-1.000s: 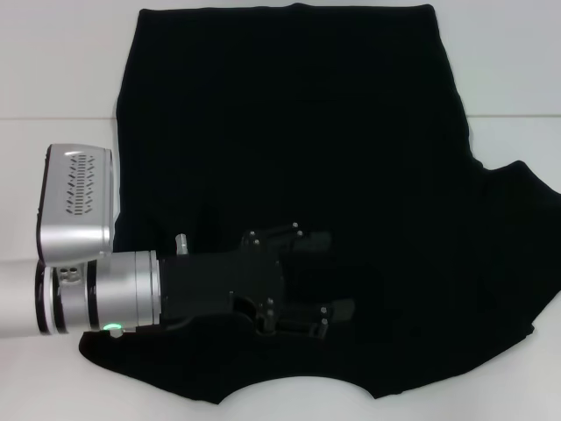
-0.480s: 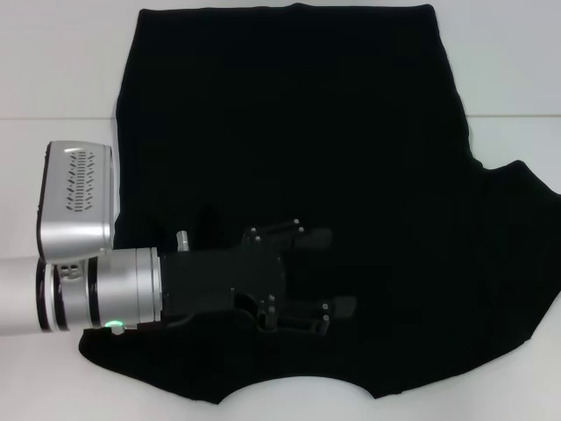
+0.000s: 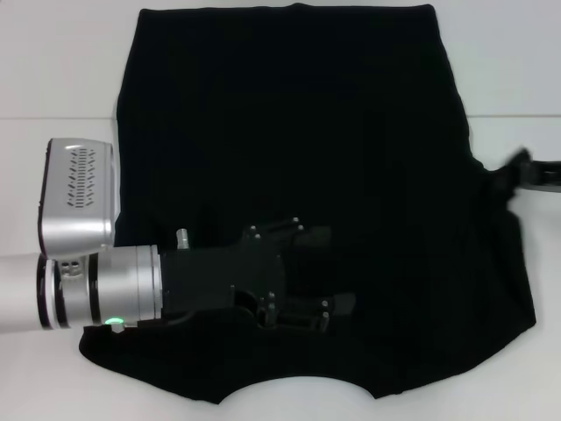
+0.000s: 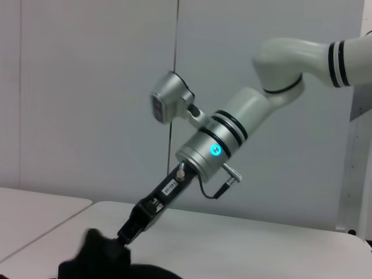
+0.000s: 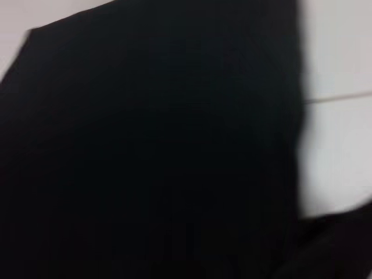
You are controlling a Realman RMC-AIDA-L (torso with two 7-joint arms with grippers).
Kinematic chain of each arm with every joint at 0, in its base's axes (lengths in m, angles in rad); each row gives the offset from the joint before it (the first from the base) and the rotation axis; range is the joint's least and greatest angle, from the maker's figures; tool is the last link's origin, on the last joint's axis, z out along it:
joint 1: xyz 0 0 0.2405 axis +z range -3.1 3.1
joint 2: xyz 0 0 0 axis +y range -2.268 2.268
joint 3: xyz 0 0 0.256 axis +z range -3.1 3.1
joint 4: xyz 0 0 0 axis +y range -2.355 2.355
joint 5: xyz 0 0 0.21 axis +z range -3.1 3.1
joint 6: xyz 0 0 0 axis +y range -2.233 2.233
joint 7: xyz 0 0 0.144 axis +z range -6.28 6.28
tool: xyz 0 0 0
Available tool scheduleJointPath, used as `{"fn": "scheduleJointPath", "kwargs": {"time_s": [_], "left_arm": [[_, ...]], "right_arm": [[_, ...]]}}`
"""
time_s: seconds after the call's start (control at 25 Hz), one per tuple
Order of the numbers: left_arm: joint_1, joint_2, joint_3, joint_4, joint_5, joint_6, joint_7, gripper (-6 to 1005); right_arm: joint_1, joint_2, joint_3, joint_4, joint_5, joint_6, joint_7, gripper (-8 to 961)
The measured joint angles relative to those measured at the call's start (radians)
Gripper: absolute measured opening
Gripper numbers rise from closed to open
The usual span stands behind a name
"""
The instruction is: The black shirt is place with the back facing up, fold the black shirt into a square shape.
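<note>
**Right gripper holds the sleeve, left gripper hangs open above the shirt**

White tabletop (image 3: 53, 70) fills our working surface, with a thin seam running across it. On it we see the black shirt (image 3: 298, 132) spread flat, its plain side up, hem at the far edge and neckline curve at the near edge. It covers most of the table in front of us.

Our left gripper (image 3: 337, 274) reaches in from the left over the near part of the shirt, low above the cloth close to the collar. Its fingers (image 3: 302, 235) stand spread apart, with a clear gap between them, and we see nothing clamped in that gap.

Our right gripper (image 3: 526, 171) sits at the right edge of the shirt, at the sleeve. In the left wrist view the same gripper (image 4: 125, 235) comes down at a slant with its tip pinched closed on a raised bunch of black cloth, lifted a little off the table. In the head view the sleeve is drawn in toward the shirt's body beside that gripper.

From the right wrist view we see only black cloth (image 5: 151, 145) with a strip of white table (image 5: 340, 151) beside it.
</note>
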Motion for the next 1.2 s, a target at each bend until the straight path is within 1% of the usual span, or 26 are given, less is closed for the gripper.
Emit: {"fn": "scheduleJointPath", "kwargs": {"time_s": [0.16, 0.28, 0.48, 0.76, 0.96, 1.12, 1.2], "left_arm": [[0.001, 0.000, -0.001, 0.002, 0.000, -0.001, -0.001, 920], [0.000, 0.000, -0.001, 0.003, 0.000, -0.002, -0.002, 914], [0.000, 0.003, -0.010, 0.005, 0.000, -0.002, -0.003, 904], [0.002, 0.005, -0.050, 0.008, 0.000, -0.003, -0.004, 890], [0.014, 0.009, -0.105, 0.011, 0.000, 0.004, -0.037, 881], [0.042, 0.014, -0.118, 0.053, 0.005, 0.022, -0.140, 873], [0.065, 0.017, -0.116, 0.091, 0.012, 0.037, -0.214, 869]], "right_arm": [[0.066, 0.023, -0.092, 0.025, -0.004, -0.029, 0.013, 46], [0.094, 0.033, -0.135, 0.046, -0.006, -0.029, 0.032, 53], [0.110, 0.046, -0.158, 0.050, -0.008, -0.033, 0.045, 65], [0.113, 0.052, -0.160, 0.026, 0.012, -0.058, 0.043, 81], [0.075, 0.050, -0.156, -0.009, 0.090, -0.072, 0.013, 318], [0.023, 0.051, -0.154, -0.008, 0.220, -0.075, -0.097, 407], [-0.012, 0.062, -0.154, 0.001, 0.310, -0.076, -0.188, 452]]}}
